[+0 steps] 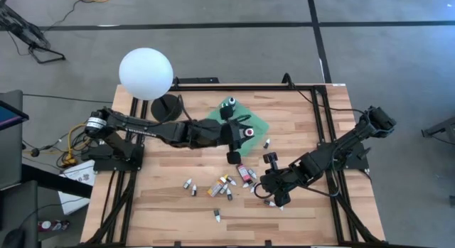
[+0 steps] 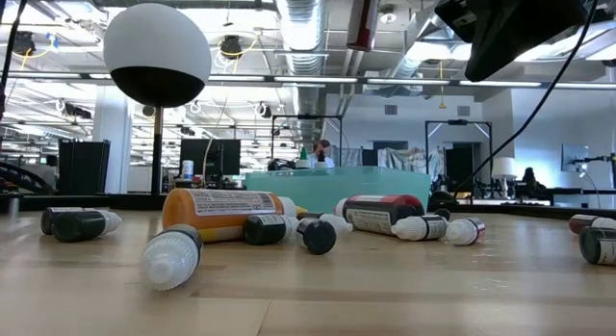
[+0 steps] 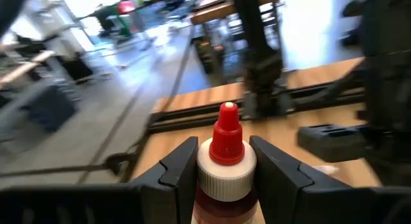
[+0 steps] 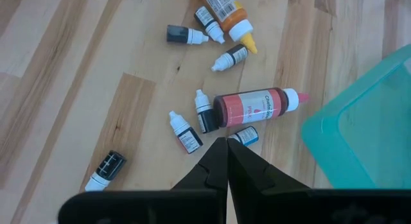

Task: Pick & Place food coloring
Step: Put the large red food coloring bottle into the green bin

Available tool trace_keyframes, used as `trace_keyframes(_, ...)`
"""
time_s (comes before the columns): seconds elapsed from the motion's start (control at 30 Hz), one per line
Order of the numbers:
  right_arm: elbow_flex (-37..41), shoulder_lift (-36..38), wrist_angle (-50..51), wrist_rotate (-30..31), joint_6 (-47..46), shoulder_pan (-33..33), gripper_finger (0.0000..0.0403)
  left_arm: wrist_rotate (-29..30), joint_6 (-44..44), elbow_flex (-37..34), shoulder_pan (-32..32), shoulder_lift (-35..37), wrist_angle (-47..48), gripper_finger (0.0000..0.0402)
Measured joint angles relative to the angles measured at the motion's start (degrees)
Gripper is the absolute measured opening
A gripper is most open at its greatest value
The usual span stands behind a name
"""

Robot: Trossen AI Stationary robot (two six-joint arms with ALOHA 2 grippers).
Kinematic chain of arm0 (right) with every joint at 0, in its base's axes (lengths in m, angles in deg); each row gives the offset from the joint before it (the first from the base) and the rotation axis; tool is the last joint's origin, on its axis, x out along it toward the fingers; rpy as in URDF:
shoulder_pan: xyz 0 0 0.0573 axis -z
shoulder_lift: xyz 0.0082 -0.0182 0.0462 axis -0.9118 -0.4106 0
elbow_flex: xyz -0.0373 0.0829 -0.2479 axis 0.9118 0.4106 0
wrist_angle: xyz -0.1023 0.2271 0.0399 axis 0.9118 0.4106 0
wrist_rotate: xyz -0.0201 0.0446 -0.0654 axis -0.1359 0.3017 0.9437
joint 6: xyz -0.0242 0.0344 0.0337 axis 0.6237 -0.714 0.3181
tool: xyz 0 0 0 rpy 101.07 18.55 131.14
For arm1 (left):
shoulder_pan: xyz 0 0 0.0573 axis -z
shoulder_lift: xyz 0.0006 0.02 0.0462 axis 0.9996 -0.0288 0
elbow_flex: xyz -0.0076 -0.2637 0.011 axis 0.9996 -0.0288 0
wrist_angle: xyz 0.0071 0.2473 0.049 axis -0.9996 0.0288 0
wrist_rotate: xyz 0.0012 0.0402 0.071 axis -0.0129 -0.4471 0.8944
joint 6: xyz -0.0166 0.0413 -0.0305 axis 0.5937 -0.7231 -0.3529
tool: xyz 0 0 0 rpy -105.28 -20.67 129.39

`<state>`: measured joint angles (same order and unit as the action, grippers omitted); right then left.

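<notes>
The red-capped bottle (image 3: 226,161) of food coloring sits upright between my left gripper's (image 1: 245,131) fingers (image 3: 176,165), which are clamped on its white collar, nozzle pointing up. In the high view this gripper hangs over the green tray (image 1: 261,126), where a green-capped bottle (image 1: 229,103) already stands near the far corner. So the held bottle's long axis runs across my fingers, and the tray is directly beneath it; I judge the coming move to be a release into the tray.

The other bottles lie scattered on the wooden table (image 1: 163,205) on the near side of the tray: a pink bottle (image 4: 255,107) lies on its side, its cap end toward the tray, with an orange bottle (image 4: 226,10) and several tiny white-tipped ones around it. My right gripper (image 4: 226,148), fingers pressed together and empty, hovers just over that cluster, so this arm is much the nearer for the next pick.
</notes>
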<state>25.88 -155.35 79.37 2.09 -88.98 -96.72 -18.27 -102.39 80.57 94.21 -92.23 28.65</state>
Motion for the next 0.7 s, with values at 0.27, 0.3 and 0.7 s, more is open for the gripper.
trace_keyframes(0.27,0.00,0.00,0.07,-0.02,0.00,-0.02,0.0000,-10.93,1.04,0.00,-5.19,0.00,0.26,0.0120)
trace_keyframes(0.3,0.00,0.00,0.07,-0.02,0.00,-0.02,0.0000,-11.63,0.98,0.00,-5.61,0.00,0.28,0.0120)
trace_keyframes(0.7,0.00,0.00,0.24,-0.02,0.29,-0.02,0.0000,-17.83,1.86,0.00,-11.46,0.00,6.38,0.0120)
